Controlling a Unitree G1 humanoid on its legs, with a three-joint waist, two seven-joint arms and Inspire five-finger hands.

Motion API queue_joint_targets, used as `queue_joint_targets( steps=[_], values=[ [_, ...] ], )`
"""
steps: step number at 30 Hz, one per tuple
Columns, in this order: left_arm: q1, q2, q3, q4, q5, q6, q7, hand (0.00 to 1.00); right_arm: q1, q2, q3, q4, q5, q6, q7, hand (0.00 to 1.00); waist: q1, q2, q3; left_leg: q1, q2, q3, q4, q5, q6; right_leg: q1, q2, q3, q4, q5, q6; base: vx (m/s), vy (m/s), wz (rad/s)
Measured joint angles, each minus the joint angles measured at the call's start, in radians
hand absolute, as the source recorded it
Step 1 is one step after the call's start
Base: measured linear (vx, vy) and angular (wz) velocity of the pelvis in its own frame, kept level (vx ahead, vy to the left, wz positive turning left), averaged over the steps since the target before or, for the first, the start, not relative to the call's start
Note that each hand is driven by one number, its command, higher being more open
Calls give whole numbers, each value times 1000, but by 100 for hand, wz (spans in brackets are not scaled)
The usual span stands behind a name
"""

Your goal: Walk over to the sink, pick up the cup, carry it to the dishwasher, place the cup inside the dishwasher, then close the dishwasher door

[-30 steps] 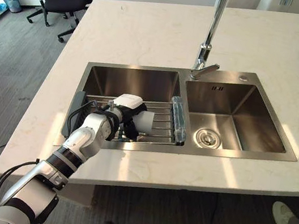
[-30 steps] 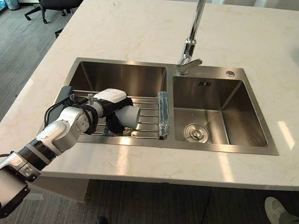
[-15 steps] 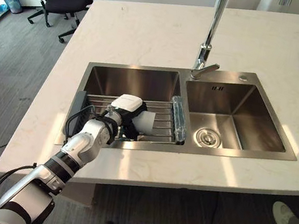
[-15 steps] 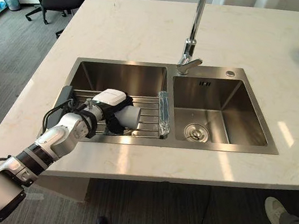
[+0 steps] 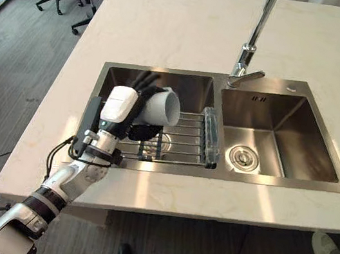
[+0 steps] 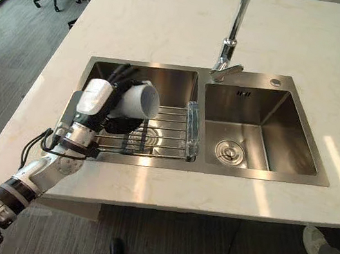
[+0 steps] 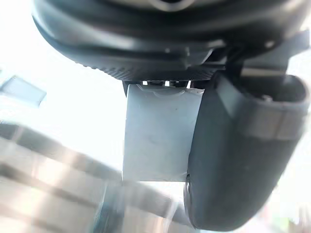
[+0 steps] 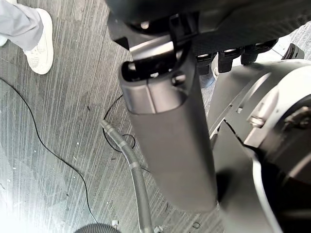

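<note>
Gripping the pale grey round cup, the robot's left hand is holding it up, with the shiny wire rack and steel sink below the hand.

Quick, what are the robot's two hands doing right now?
Left hand: closed round the pale grey cup, held above the steel sink.
Right hand: open.
</note>
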Motion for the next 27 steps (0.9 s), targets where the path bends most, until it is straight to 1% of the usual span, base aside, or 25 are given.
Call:
queue_joint_targets(
  steps=[1,3,4,5,6,7,8,9,11,12,14,15,16,17,19,20,21,22,23,24,25,26,27],
  values=[
    [5,1,22,-19,-19,-22,19,0,1,1,-12,9,-4,0,8,100,9,0,0,0,1,-5,0,0,0,0,1,-6,3,-1,-2,-6,-30,18],
    [24,0,108,-91,-124,-94,77,0,1,10,-61,29,-43,1,31,100,34,0,0,-2,1,-22,0,4,0,2,2,-27,15,-6,-10,-36,-27,21],
    [28,-1,128,-103,-148,-110,85,0,1,13,-73,32,-50,2,33,100,39,0,0,-3,0,-25,0,6,0,2,2,-34,19,-8,-13,-63,-23,18],
    [35,-5,161,-121,-208,-140,94,0,1,19,-97,38,-69,2,38,100,49,0,0,-3,0,-31,0,10,1,2,2,-42,25,-12,-15,-58,-14,13],
    [36,-8,172,-125,-240,-153,97,0,1,21,-109,42,-75,2,41,100,53,0,0,-5,-1,-34,0,13,1,2,2,-46,27,-14,-15,-89,-18,20],
    [36,-20,192,-127,-309,-172,93,0,1,24,-125,45,-83,2,46,100,55,0,0,-11,-5,-44,0,20,3,1,-2,-58,35,-26,-14,-111,-17,25],
    [38,-39,206,-127,-398,-174,74,0,0,31,-149,46,-101,1,48,100,58,2,0,-15,-6,-53,-1,29,6,-1,-3,-67,42,-33,-14,-122,-15,25],
    [41,-51,214,-127,-434,-173,66,0,0,35,-159,46,-110,0,48,100,61,2,0,-16,-5,-57,-6,31,5,-1,-2,-70,44,-34,-14,-141,-6,17],
    [74,-108,266,-127,-544,-167,47,0,1,47,-187,47,-138,0,56,100,65,2,0,-17,3,-72,-6,37,4,-3,3,-79,56,-46,-28,-142,-7,12],
    [86,-126,285,-127,-560,-165,40,0,1,50,-190,45,-151,0,58,100,66,2,0,-18,4,-74,-7,38,4,-3,5,-81,56,-46,-28,-116,-9,16],
    [135,-196,362,-127,-565,-140,40,0,8,63,-217,24,-197,1,60,100,76,3,-1,-31,4,-95,-7,44,0,-3,12,-104,57,-45,-28,-81,-17,26],
    [147,-210,374,-127,-565,-131,41,0,11,67,-226,17,-211,0,60,100,79,3,-1,-38,2,-105,-6,48,3,-2,12,-116,57,-45,-28,-48,-25,50],
    [169,-233,395,-127,-564,-113,42,0,15,70,-232,4,-233,0,60,100,82,3,-1,-53,-4,-132,-6,58,7,1,11,-143,56,-46,-26,-24,-24,61],
    [182,-251,404,-129,-560,-92,44,0,20,75,-251,4,-253,-1,62,100,88,2,-3,-66,-11,-152,-6,67,9,1,10,-167,62,-40,-14,-1,-34,71],
    [203,-293,408,-152,-559,-41,42,0,20,81,-289,18,-287,-7,68,100,115,3,-4,-89,-27,-178,-1,85,18,3,7,-210,78,-49,-8,15,-30,70],
    [218,-312,408,-169,-559,-24,37,0,20,84,-305,25,-298,-13,70,100,126,2,-4,-101,-40,-185,-1,102,28,4,0,-237,89,-55,-7,-17,9,116],
    [257,-338,408,-215,-560,8,29,0,19,87,-320,34,-308,-23,71,100,130,4,-3,-121,-68,-146,0,130,61,12,-11,-296,113,-69,-6,-35,32,117],
    [278,-346,409,-238,-562,17,23,0,17,88,-327,38,-309,-26,72,100,132,4,-4,-125,-76,-111,0,136,89,17,-14,-323,126,-75,-8,-66,71,136],
    [326,-363,416,-280,-573,24,4,0,14,90,-338,44,-310,-35,71,100,143,10,-9,-123,-73,-11,-1,63,190,26,-15,-372,154,-79,-9,-81,82,122],
    [354,-390,436,-287,-595,28,-25,0,14,91,-335,47,-310,-37,72,100,149,7,-16,-124,-66,115,9,-54,238,32,-29,-408,148,-65,-30,-66,67,125],
    [357,-405,453,-288,-606,32,-40,0,15,101,-333,52,-311,-37,69,100,149,-16,-24,-138,-66,181,46,-111,234,32,-51,-418,129,-65,-48,-59,100,120],
    [362,-419,488,-303,-626,33,-53,0,14,101,-318,57,-310,-39,58,100,170,-37,-29,-215,-30,254,261,-130,247,24,-90,-430,130,-93,-20,-26,75,79],
    [378,-427,505,-311,-628,33,-54,0,15,86,-302,57,-309,-39,50,100,183,-14,-33,-243,19,265,382,-132,251,15,-88,-440,158,-92,-4,-25,121,70]
  ],
)
